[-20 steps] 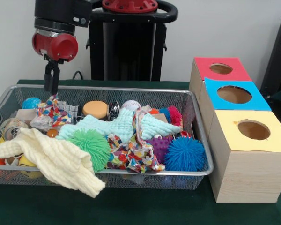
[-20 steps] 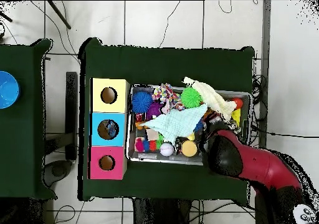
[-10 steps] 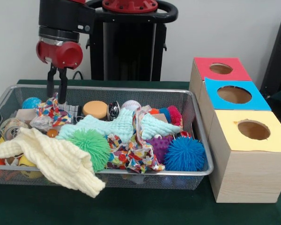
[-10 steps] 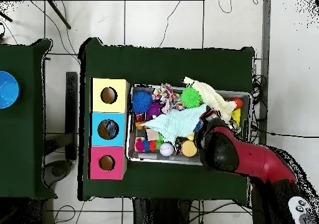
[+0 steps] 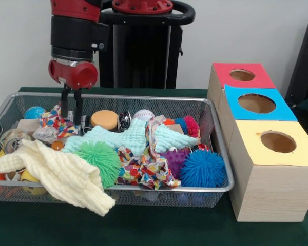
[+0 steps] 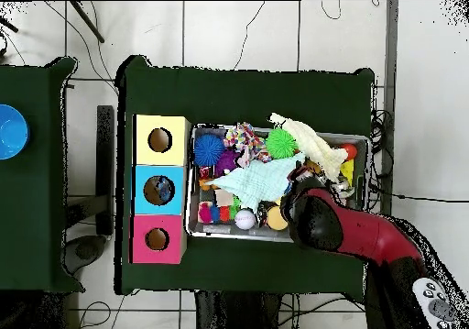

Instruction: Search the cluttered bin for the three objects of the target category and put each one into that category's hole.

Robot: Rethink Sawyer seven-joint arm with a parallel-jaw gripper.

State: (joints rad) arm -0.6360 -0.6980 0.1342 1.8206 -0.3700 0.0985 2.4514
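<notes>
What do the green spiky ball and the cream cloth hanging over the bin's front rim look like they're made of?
Green spiky ball: likely soft rubber, matte, covered in thin floppy strands. Cream cloth: seemingly cotton, waffle-textured weave, draping limply over the rim.

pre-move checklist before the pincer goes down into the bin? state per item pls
1. Pincer open: ok, a gap shows between its fingers.
2. Pincer empty: ok, nothing held.
3. Pincer inside the wire bin outline: ok, above the far left part.
4. Target beneath identified: cannot tell; a patterned cloth and small clutter lie there.
5. Holes in red box, blue box, yellow box unobstructed: ok.
6. Cream cloth contained: not ok, it hangs over the near rim.
</notes>
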